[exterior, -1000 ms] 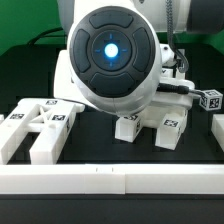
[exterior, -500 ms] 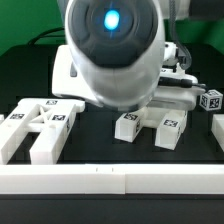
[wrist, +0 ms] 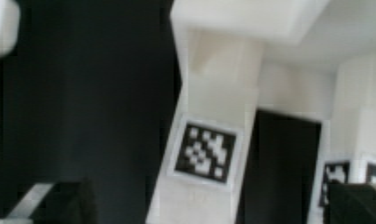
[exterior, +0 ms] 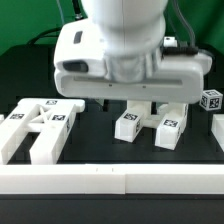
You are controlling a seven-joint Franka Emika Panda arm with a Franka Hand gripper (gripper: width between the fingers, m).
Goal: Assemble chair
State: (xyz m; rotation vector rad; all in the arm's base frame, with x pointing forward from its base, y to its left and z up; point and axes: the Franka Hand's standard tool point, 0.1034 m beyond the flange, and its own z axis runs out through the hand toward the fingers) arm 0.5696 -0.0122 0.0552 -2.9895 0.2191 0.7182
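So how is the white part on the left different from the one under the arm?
The left chair part lies in the open. The middle chair part sits under the robot arm, half hidden. The left chair part's tags face up, and the middle chair part's top tags face up too. Both are white, blocky and tagged.

White chair parts [exterior: 165, 132] (black-and-white square tags [exterior: 127, 127]), black table [exterior: 95, 125]

The black table [exterior: 95, 140] is carrying tagged chair parts [exterior: 38, 128] at the exterior view's left and two tagged blocks [exterior: 166, 131] centrally
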